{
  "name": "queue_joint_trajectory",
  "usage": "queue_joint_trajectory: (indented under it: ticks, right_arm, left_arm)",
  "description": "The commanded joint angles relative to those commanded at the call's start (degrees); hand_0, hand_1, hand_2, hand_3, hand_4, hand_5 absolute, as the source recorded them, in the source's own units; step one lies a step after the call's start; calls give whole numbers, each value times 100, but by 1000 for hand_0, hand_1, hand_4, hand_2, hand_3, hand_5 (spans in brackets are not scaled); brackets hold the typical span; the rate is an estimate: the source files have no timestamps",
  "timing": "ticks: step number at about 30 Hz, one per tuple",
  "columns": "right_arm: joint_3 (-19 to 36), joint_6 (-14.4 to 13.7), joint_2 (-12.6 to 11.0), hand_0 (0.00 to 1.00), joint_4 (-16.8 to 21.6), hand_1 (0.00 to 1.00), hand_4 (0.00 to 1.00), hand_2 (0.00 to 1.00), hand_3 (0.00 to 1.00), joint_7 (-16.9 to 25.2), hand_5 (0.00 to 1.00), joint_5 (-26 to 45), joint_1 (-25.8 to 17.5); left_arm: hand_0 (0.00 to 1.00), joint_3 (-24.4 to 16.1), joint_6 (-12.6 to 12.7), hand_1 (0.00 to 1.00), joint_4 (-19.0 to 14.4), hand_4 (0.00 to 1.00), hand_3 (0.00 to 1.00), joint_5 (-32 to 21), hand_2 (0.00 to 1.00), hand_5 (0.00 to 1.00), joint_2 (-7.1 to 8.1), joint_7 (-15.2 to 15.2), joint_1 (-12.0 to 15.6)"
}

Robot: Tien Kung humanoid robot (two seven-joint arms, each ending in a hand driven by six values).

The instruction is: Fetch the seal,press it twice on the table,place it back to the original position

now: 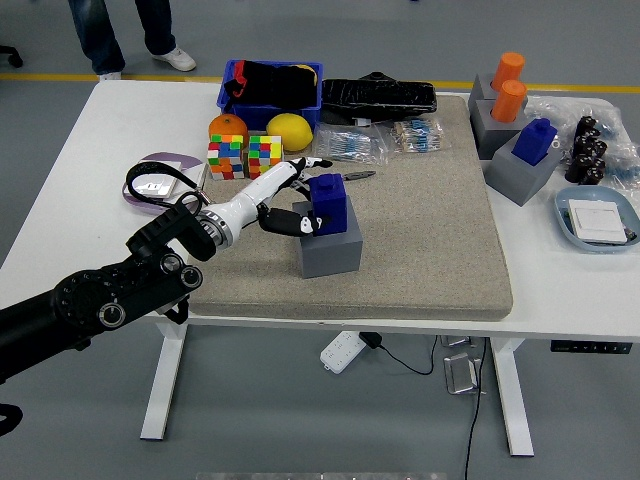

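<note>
Left hand (300,200) curls its fingers around the blue seal (328,201), which sits upright in the grey holder (329,244) on the felt mat (430,220). Apparently the seal is nearly home; only settling it and letting go seem left.

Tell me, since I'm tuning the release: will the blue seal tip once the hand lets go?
Probably not: the blue seal sits upright in the grey block, whose recess should steady it. It looks rigid and blocky, unlikely to roll. The left hand holds it.
</note>
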Motion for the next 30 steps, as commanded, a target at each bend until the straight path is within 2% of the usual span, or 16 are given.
queue_joint_trajectory:
  ticks: [16, 30]
  right_arm:
    - [-43, -1, -18, 818, 5, 728, 776, 723, 682, 4, 580, 3, -14]
    - [-37, 1, -43, 819, 11, 727, 776, 723, 682, 8, 580, 1, -10]
  left_arm:
    - [844, 57, -15, 493, -8, 599, 907, -23, 400, 2, 32, 4, -18]
    - [841, 54, -131, 489, -84, 597, 908, 180, 399, 2, 168, 162, -155]
